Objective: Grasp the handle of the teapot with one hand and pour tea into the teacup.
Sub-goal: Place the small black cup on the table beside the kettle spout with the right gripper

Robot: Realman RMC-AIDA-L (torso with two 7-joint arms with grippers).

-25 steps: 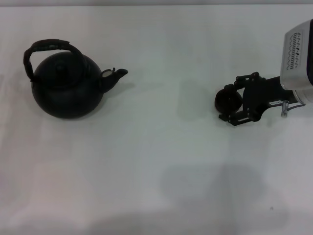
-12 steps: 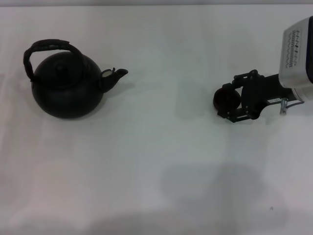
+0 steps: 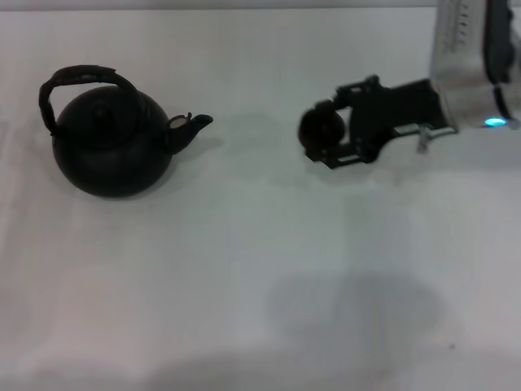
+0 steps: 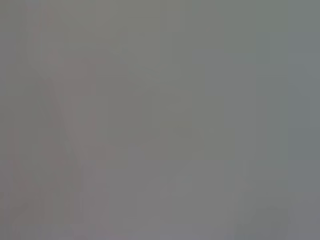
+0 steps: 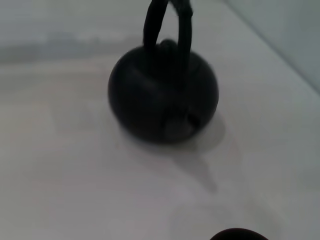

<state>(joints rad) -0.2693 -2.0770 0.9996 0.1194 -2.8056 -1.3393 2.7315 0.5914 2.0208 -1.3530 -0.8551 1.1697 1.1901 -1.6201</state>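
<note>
Clearly the right gripper point(image 3: 324, 138), clamped on the teacup point(image 3: 319, 133) in mid-air, could tip it; the teapot point(image 3: 110, 142) stands well apart, handle point(image 3: 80, 76) ungrasped.

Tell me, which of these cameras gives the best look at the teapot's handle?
The head view: there the handle arches over the teapot, seen side-on with its brownish wrapped top. The right wrist view faces the spout, so the handle shows edge-on and is cut off at the frame's edge. The left wrist view shows only grey.
</note>
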